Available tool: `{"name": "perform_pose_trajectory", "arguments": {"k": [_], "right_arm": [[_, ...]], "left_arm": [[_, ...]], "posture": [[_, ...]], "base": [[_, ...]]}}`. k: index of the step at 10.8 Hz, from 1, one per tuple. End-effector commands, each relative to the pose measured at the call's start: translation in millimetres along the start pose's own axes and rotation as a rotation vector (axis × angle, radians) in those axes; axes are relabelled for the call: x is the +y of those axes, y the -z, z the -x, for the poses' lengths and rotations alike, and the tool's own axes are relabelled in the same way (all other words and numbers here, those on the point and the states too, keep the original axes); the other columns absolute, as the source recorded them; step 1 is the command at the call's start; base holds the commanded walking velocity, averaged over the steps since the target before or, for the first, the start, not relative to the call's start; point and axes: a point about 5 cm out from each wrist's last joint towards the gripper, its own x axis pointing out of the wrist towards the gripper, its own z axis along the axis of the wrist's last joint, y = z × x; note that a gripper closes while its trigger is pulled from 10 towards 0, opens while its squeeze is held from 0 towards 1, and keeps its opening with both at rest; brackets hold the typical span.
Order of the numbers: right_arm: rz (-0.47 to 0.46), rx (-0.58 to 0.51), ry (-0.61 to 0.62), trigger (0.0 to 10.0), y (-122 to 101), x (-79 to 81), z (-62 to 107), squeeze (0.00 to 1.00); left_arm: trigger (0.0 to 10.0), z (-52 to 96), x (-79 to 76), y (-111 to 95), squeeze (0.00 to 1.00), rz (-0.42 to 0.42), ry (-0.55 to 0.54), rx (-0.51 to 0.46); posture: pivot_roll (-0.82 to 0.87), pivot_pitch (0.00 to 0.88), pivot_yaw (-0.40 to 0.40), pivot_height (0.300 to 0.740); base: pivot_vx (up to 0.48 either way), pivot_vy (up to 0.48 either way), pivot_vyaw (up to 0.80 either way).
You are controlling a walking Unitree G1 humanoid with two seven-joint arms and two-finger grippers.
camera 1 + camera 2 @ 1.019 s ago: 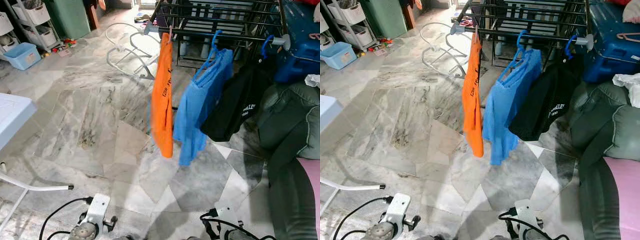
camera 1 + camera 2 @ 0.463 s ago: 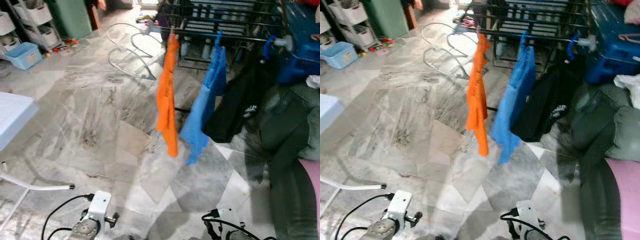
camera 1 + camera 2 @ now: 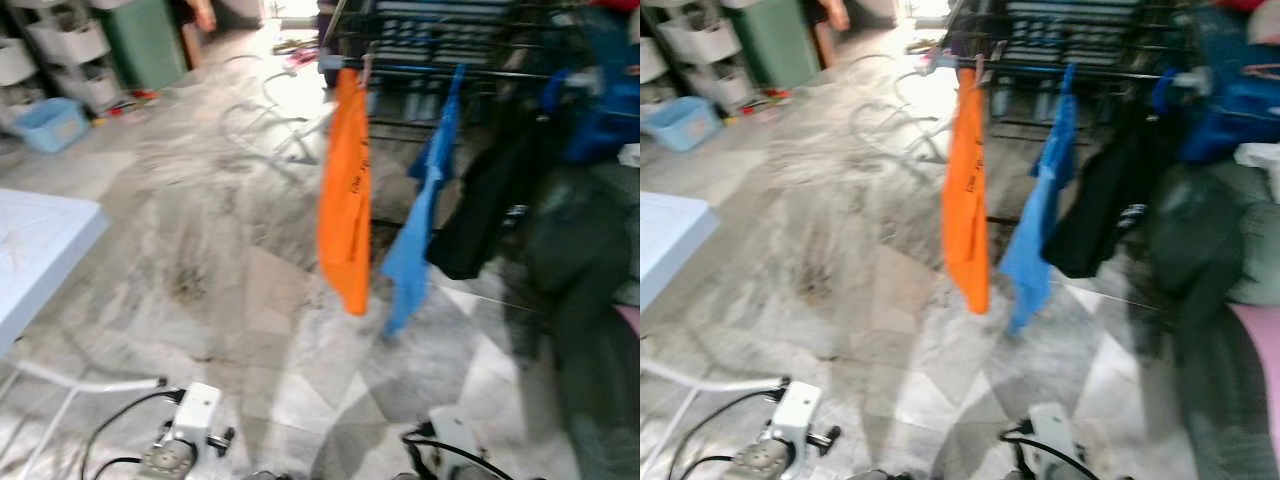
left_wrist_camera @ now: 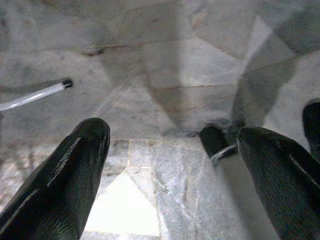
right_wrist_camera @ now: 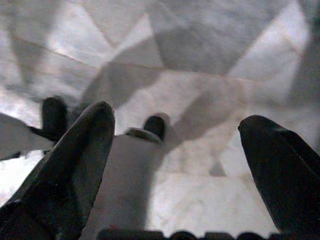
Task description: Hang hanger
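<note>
We look down, through some blur, at a grey marble floor (image 3: 210,250) with a dark drying rack (image 3: 450,40) at about one o'clock. Three garments hang side by side from its front rail: an orange garment (image 3: 346,200) nearest twelve o'clock, a blue shirt (image 3: 420,220) on a blue hanger (image 3: 455,80) beside it, and a black shirt (image 3: 490,190) further toward two o'clock. A white table (image 3: 40,250) edge shows at nine o'clock, with storage shelves (image 3: 60,50) and a light blue bin (image 3: 50,122) at ten to eleven o'clock. Our left gripper (image 4: 170,165) hangs low over the floor, its two black fingers (image 4: 70,175) spread wide apart with nothing between them. Our right gripper (image 5: 175,170) hangs the same way, fingers well apart and empty above the tiles.
</note>
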Motion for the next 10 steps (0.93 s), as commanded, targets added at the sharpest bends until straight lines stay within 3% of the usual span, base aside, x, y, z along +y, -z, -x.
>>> {"name": "perform_pose_trajectory", "arguments": {"k": [1,4,6,7,8,10], "right_arm": [[-0.013,0.005,-0.003,10.0,1,1.0,0.0,0.0],[-0.008,-0.003,-0.003,10.0,-2,3.7,-0.7,0.0],[-0.009,-0.011,0.002,10.0,-4,3.1,-1.2,0.0],[-0.08,-0.061,0.026,10.0,-20,-1.8,-3.5,0.0],[-0.138,-0.097,0.043,10.0,-33,-6.3,-5.2,0.0],[-0.147,-0.173,0.023,10.0,-70,-5.3,-8.9,0.0]], "left_arm": [[10.0,1.1,1.9,4,0.0,-0.015,-0.006,0.018],[10.0,0.0,-0.6,2,0.0,-0.026,-0.005,0.017],[10.0,-1.6,-3.1,-2,0.0,0.049,-0.012,0.01],[10.0,-4.0,-4.9,-11,0.0,0.14,-0.016,-0.013],[10.0,-5.3,-4.6,-17,0.0,0.166,-0.025,-0.031],[10.0,-7.7,-3.1,-29,0.0,0.256,-0.054,-0.054]], "posture": [[-0.18,0.107,0.048,0.74],[-0.17,0.113,0.052,0.74],[-0.18,0.115,0.054,0.74],[-0.17,0.116,0.051,0.74],[-0.17,0.118,0.048,0.74],[-0.17,0.113,0.036,0.74]], "base": [[0.0,0.0,0.0],[0.0,0.0,0.0],[0.0,0.0,0.0],[0.0,0.0,0.0],[0.0,0.0,0.0],[0.0,0.0,0.0]]}}
